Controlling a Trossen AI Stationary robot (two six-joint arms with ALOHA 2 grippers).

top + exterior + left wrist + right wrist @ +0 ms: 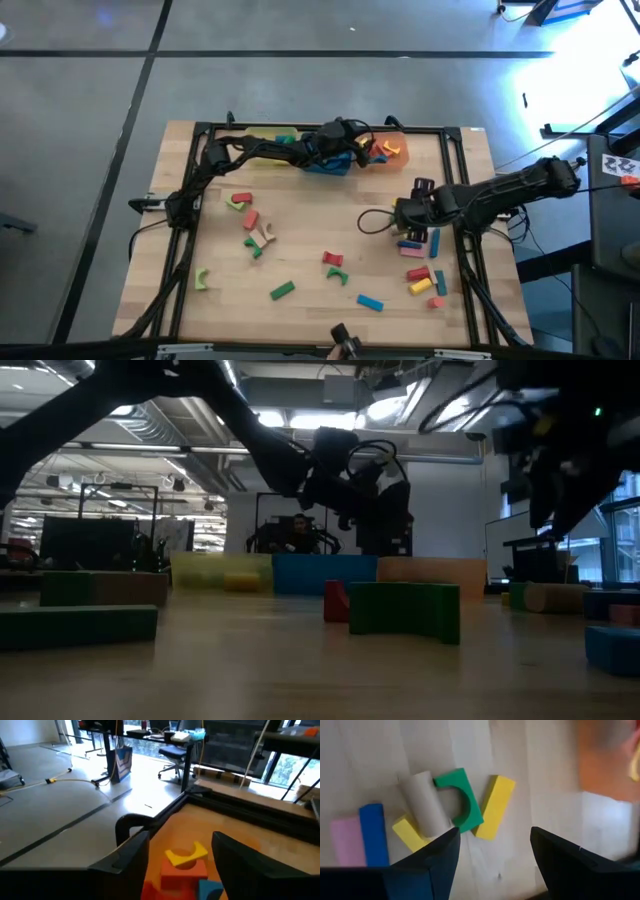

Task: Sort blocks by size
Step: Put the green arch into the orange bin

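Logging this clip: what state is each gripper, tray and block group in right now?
left gripper: open, over the orange tray, holding nothing.
right gripper: open, above loose blocks.
orange tray: holds a few blocks.
yellow arch block: lying on a red block in the tray.
green arch block: flat on table.

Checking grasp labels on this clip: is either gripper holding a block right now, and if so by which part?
Nothing is held. The left gripper is open above the orange tray, blocks lying loose below it; the right gripper hovers open over the table's blocks.
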